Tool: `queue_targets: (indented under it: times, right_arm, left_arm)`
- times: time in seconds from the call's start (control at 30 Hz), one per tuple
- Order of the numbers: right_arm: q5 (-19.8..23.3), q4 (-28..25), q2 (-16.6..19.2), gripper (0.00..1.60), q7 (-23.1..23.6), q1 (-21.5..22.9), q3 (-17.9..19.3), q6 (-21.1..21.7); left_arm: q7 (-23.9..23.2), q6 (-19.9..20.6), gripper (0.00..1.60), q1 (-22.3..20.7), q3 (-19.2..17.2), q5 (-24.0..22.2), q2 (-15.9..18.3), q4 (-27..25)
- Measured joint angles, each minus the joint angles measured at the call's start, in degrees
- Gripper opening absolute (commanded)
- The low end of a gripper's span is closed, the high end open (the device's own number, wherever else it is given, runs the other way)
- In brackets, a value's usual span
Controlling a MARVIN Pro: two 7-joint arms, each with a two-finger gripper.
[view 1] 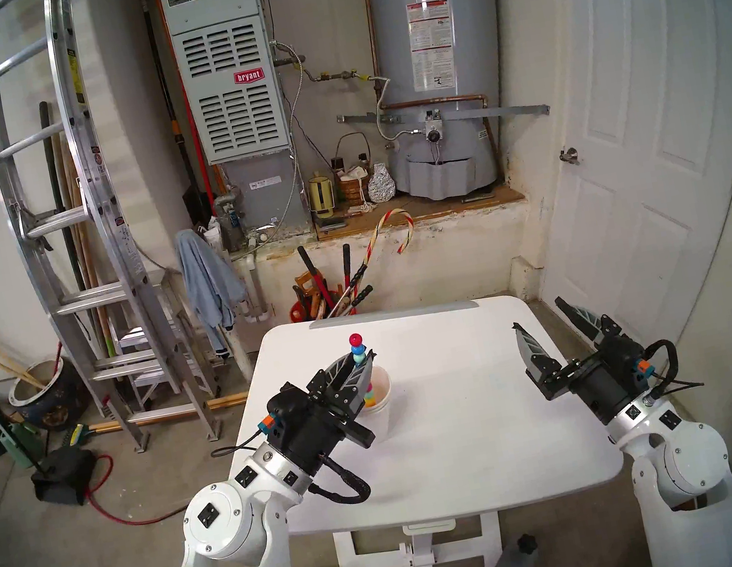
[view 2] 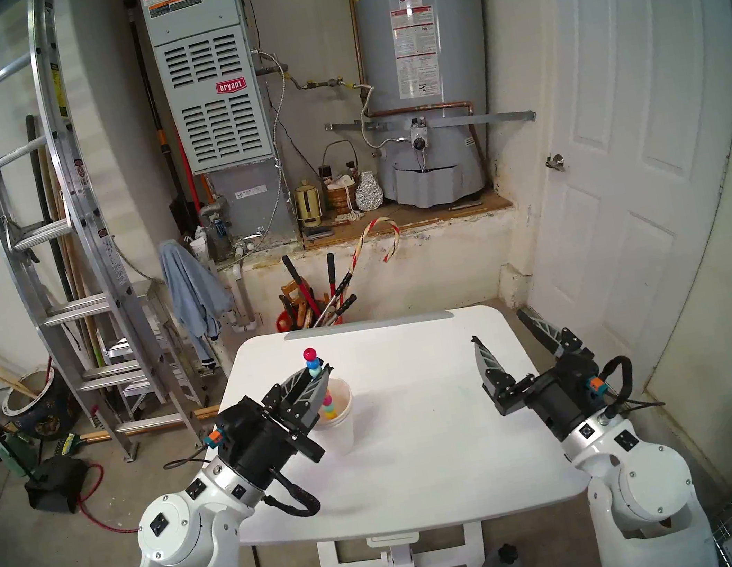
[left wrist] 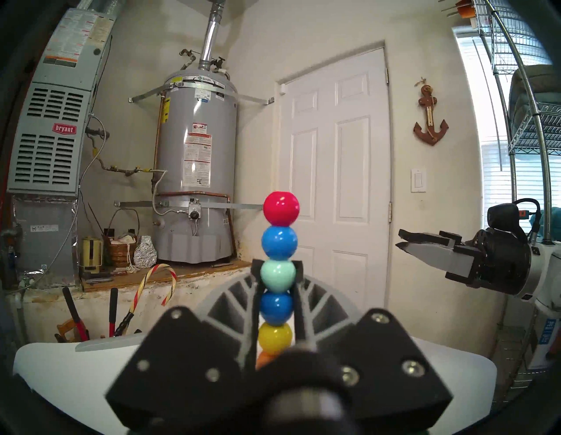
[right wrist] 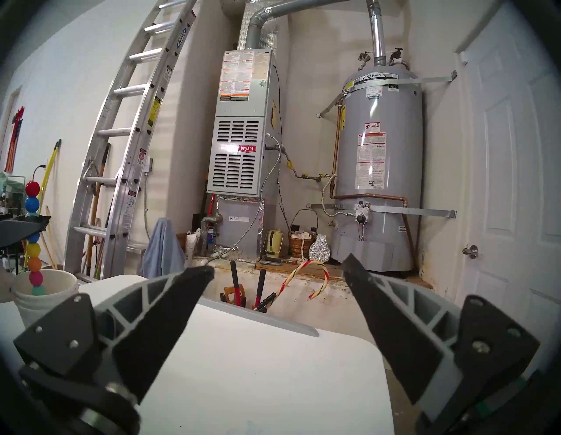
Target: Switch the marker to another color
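Here, the left gripper (view 1: pixel 360 360) is closed around the marker (left wrist: pixel 278 281) — a bead stick standing upright in a white cup (view 1: pixel 379 412) on the table (view 1: pixel 473 403).
It looks light, stiff and glossy, likely slippery — the groove between beads seems the surest hold. The right gripper (view 1: pixel 541 322) hangs wide open, empty, well apart.
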Motion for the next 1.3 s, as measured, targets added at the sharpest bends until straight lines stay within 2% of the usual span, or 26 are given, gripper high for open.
queue_targets:
  times: [0.17, 0.3, 0.37, 0.4, 0.6, 0.7, 0.97, 1.0, 1.07, 1.3]
  right_arm:
    - [-0.17, 0.06, -0.01, 1.6, -0.12, 0.03, -0.02, -0.09]
    - [-0.3, 0.12, -0.02, 1.6, -0.19, 0.04, -0.09, -0.17]
    - [-0.42, 0.15, -0.03, 1.6, -0.24, 0.05, -0.17, -0.21]
    - [-0.46, 0.16, -0.03, 1.6, -0.26, 0.05, -0.19, -0.23]
    - [-0.68, 0.17, -0.06, 1.6, -0.37, 0.05, -0.35, -0.31]
    - [-0.72, 0.14, -0.07, 1.6, -0.4, 0.05, -0.4, -0.31]
    - [-0.93, 0.16, -0.09, 1.6, -0.5, 0.07, -0.61, -0.31]
    - [-0.97, 0.19, -0.09, 1.6, -0.51, 0.08, -0.64, -0.31]
    - [-1.02, 0.26, -0.09, 1.6, -0.54, 0.11, -0.66, -0.33]
    - [-1.06, 0.45, -0.09, 1.6, -0.6, 0.15, -0.65, -0.48]
  left_arm:
    - [-0.3, 0.0, 0.76, 0.12, -0.24, -0.08, -0.01, 0.0]
    - [-0.46, -0.01, 0.8, 0.35, -0.55, -0.11, -0.02, 0.0]
    - [-0.56, -0.02, 0.95, 0.56, -0.81, -0.12, -0.04, 0.0]
    - [-0.59, -0.02, 1.09, 0.62, -0.88, -0.13, -0.05, 0.0]
    - [-0.9, -0.02, 1.18, 1.04, -1.29, -0.17, -0.15, 0.0]
    - [-0.98, -0.02, 1.34, 1.15, -1.36, -0.17, -0.22, 0.0]
    - [-1.14, -0.02, 1.42, 1.22, -1.41, -0.08, -0.41, -0.04]
    - [-1.14, -0.02, 1.44, 1.18, -1.43, -0.06, -0.43, -0.08]
    - [-1.11, -0.01, 1.6, 1.1, -1.52, -0.04, -0.48, -0.22]
    - [-1.07, 0.05, 1.6, 1.15, -2.52, -0.29, -0.52, -1.17]
